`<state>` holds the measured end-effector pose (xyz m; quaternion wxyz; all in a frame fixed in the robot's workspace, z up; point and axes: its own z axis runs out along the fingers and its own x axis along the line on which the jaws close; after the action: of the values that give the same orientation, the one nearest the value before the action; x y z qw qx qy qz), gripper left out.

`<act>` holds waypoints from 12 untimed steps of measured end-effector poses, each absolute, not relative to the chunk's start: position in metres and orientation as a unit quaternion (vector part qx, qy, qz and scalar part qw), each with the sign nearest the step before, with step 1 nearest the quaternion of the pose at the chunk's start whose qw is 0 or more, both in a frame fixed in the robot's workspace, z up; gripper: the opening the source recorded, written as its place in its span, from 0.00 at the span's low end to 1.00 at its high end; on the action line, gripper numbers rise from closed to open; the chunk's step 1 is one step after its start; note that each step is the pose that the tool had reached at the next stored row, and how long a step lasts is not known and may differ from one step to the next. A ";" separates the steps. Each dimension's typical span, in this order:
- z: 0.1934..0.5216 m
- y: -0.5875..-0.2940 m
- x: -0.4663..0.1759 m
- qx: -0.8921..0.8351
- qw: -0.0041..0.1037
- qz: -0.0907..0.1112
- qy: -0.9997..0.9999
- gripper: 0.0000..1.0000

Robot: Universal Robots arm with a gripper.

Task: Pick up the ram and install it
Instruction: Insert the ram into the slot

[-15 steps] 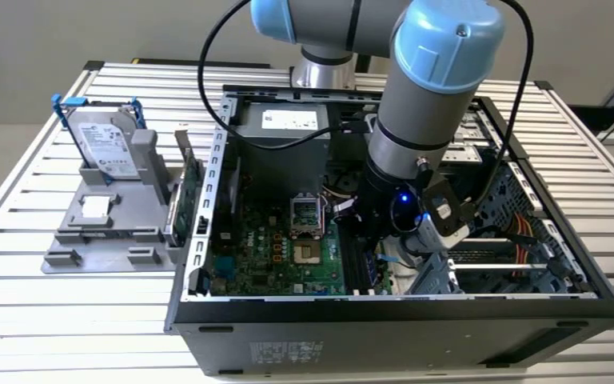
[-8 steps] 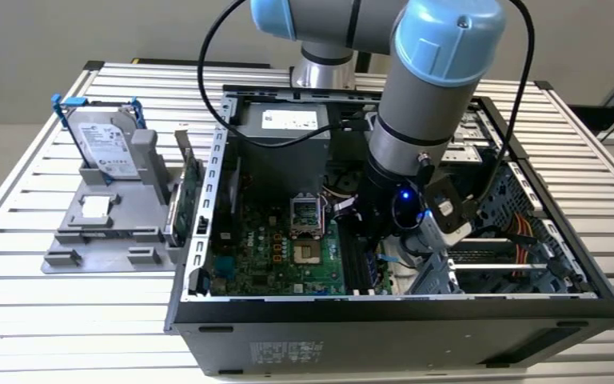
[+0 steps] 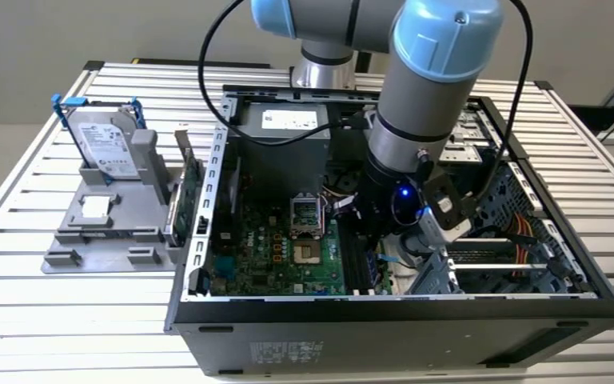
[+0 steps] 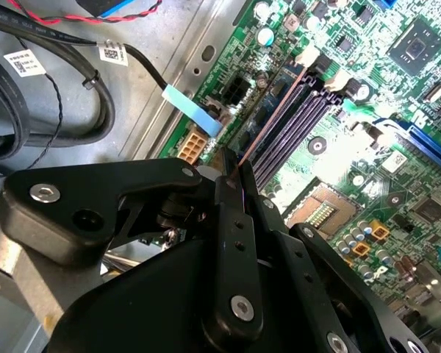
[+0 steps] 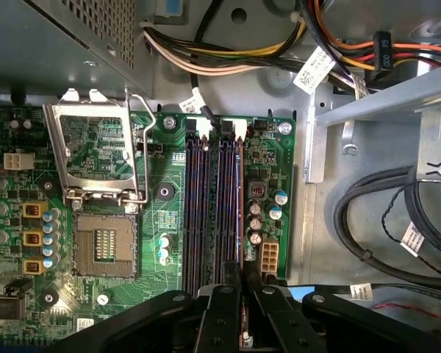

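Note:
The ram (image 4: 270,121) shows edge-on as a thin stick, standing along the black slot nearest the motherboard's edge. In the first wrist view the ram (image 5: 241,213) lines up with that outer slot, beside the other slots (image 5: 202,213). My gripper (image 4: 231,180) is shut on the stick's near end, with its black fingers (image 5: 224,301) pressed to either side. In the exterior view the gripper (image 3: 392,232) reaches down inside the open computer case (image 3: 392,312), above the green motherboard (image 3: 275,256). I cannot tell whether the stick is fully seated.
An open processor socket (image 5: 103,246) lies beside the slots. Cable bundles (image 5: 228,62) and a metal drive cage (image 5: 382,103) crowd the case around the arm. Outside, at the exterior view's left, a hard drive (image 3: 105,144) stands in a grey fixture (image 3: 105,240).

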<state>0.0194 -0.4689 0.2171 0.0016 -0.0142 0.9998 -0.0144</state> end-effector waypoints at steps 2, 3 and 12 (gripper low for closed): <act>0.217 -0.468 0.019 -0.014 0.002 -0.016 1.000 0.00; 0.217 -0.468 0.019 -0.014 0.002 -0.016 1.000 0.00; 0.218 -0.468 0.016 -0.009 0.003 -0.017 1.000 0.00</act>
<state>0.0160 -0.4676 0.2175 0.0034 -0.0089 0.9998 -0.0168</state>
